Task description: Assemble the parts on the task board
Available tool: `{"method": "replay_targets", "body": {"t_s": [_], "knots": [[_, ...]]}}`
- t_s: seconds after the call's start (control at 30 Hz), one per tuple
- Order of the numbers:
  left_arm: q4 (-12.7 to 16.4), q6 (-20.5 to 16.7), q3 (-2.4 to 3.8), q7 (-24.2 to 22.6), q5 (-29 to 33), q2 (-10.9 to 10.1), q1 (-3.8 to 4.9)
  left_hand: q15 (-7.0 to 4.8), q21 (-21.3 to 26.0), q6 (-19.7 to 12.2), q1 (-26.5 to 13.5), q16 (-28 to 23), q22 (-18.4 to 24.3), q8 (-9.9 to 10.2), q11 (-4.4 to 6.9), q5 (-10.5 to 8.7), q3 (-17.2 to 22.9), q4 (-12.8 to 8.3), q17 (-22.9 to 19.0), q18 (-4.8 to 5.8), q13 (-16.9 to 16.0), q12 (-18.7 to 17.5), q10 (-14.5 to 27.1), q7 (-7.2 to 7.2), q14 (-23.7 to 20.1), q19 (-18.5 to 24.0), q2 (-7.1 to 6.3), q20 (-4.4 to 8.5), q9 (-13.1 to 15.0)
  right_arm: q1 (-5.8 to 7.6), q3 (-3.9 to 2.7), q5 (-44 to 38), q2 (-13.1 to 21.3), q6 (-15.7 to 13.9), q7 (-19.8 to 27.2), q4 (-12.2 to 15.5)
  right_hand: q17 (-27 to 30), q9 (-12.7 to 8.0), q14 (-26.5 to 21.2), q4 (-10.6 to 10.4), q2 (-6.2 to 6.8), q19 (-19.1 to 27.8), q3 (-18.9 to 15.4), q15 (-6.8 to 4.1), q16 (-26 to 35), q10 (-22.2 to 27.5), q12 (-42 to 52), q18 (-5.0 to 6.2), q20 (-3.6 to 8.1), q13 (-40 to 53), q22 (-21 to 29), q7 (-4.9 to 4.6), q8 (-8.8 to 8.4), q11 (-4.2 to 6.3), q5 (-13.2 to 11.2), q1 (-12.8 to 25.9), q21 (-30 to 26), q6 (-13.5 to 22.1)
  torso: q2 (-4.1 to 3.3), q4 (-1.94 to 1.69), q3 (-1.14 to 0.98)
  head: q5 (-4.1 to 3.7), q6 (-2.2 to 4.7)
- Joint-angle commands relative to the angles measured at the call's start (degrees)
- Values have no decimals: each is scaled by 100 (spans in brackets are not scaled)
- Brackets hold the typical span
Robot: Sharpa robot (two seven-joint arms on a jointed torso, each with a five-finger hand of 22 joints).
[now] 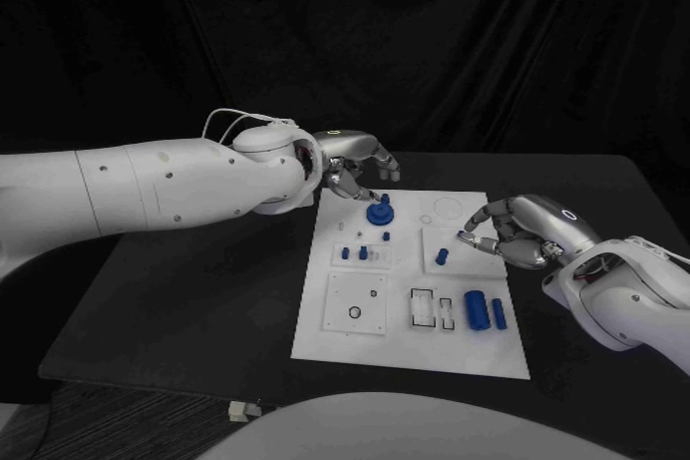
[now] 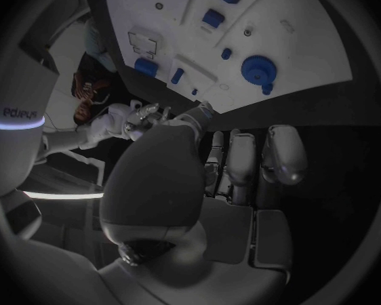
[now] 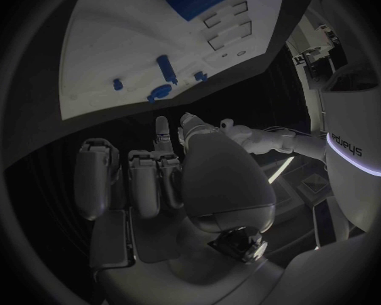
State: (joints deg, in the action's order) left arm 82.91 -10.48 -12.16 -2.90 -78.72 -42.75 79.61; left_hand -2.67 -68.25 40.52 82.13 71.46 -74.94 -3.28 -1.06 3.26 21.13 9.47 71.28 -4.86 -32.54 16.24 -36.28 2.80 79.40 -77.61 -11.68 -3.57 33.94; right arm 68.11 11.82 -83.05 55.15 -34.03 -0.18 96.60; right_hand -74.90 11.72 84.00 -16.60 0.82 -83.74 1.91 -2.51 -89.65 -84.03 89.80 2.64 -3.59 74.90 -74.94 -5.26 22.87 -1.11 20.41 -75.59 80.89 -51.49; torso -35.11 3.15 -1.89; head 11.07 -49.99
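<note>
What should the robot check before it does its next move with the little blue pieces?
1. Left hand free of parts: ok, it hovers beside the blue gear holding nothing.
2. Right hand free of parts: cannot tell, its fingertips are close together at the task board edge.
3. Blue gear sitting on the board: ok.
4. Two blue cylinders lying within the board: ok.
5. Small blue pegs on the board: ok; whether fully seated, cannot tell.

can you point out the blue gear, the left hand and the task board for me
blue gear (image 1: 378, 215): head view, on the round top of the gear near the board's far edge.
left hand (image 1: 350, 164): head view, on the middle of the silver hand.
task board (image 1: 410, 352): head view, on a bare patch of the white plate near its front edge.
</note>
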Motion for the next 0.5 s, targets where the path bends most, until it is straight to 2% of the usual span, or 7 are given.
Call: {"method": "replay_targets", "body": {"t_s": [0.03, 0.1, 0.17, 0.27, 0.37, 0.43, 0.5], "knots": [[-198, -481, -1, -1359, -1395, 150, -116, -17, -40, 167, -234, -18, -751, -25, -4, -39, 203, -163, -93, -10, 451, -243, 12, -69, 106, -133, -72, 42, -373, -9, -3, -76, 115, -927, 619, 131, -1484, -12, 594, 3, 10, -251, -19, -46, -19, -597, 20, -50, 27, 1510, -1228, 4, -7, 34, 13, 39, 29, -31, -26, 5, 2, -34, -1], [-361, -556, 0, -1556, -1505, 231, -192, -101, 63, 452, -503, -103, -716, -28, 118, -42, 380, -195, -238, -21, 868, -369, -61, -96, 82, -136, -36, 60, -713, -9, -3, -53, 169, -997, 659, 177, -1475, -17, 592, 5, 13, -257, -18, -46, -13, -597, 20, -52, 28, 1510, -1231, 2, -18, 33, 17, 38, 40, -18, -24, -14, 12, -95, -1], [-540, -667, 0, -1734, -1449, 299, -278, -46, 98, 532, -867, -92, -709, -31, 55, -33, 467, 13, -265, -21, 1028, -344, -226, -123, 85, -141, 106, 57, -883, -9, -3, 2, 211, -1043, 690, 208, -1474, -20, 591, 12, 15, -258, -13, -46, -12, -597, 20, -52, 29, 1510, -1231, 2, -24, 33, 23, 25, 41, -10, -54, -18, 21, -145, -1], [-752, -745, 1, -1941, -1204, 379, -363, -42, 110, 568, -971, -150, -721, -34, 14, 51, 752, -59, -401, -18, 1338, -412, -225, -220, 36, -173, 177, 52, -1176, -9, -3, 112, 244, -1069, 720, 226, -1475, -20, 592, 9, 10, -262, -10, -46, -13, -597, 20, -55, 29, 1510, -1234, 1, -25, 33, 25, 26, 51, -10, -81, -14, 30, -208, -1], [-906, -780, 1, -2132, -1052, 450, -422, -2, 142, 553, -967, -57, -738, -35, -69, 176, 992, -418, -402, -17, 1683, -466, -228, -289, 61, -194, 259, 16, -1495, -9, -3, 202, 258, -1062, 727, 218, -1477, -22, 592, 2, 0, -261, -8, -45, -14, -597, 20, -54, 29, 1510, -1233, -2, -28, 31, 28, 34, 48, -7, -112, 2, 41, -239, -1], [-1007, -853, 1, -2297, -1057, 500, -463, -34, 138, 655, -941, 22, -759, -49, -26, 275, 1129, -728, -374, -21, 1862, -468, -272, -271, 93, -212, 308, 36, -1638, -9, -3, 244, 257, -1042, 721, 201, -1477, -25, 592, -8, -14, -265, -7, -43, -15, -597, 20, -56, 29, 1510, -1235, -7, -34, 27, 29, 56, 56, -4, -126, 2, 43, -168, -1], [-1073, -923, 1, -2388, -1146, 530, -501, -7, 176, 695, -774, 164, -765, -44, -34, 690, 975, -738, -259, -29, 1993, -439, -404, -272, 171, -207, 350, 42, -1750, -9, -3, 276, 248, -1026, 718, 183, -1477, -25, 592, -8, -14, -265, -7, -43, -15, -597, 20, -56, 29, 1510, -1235, -7, -34, 27, 29, 56, 56, -4, -136, 0, 47, -202, -1]]}}
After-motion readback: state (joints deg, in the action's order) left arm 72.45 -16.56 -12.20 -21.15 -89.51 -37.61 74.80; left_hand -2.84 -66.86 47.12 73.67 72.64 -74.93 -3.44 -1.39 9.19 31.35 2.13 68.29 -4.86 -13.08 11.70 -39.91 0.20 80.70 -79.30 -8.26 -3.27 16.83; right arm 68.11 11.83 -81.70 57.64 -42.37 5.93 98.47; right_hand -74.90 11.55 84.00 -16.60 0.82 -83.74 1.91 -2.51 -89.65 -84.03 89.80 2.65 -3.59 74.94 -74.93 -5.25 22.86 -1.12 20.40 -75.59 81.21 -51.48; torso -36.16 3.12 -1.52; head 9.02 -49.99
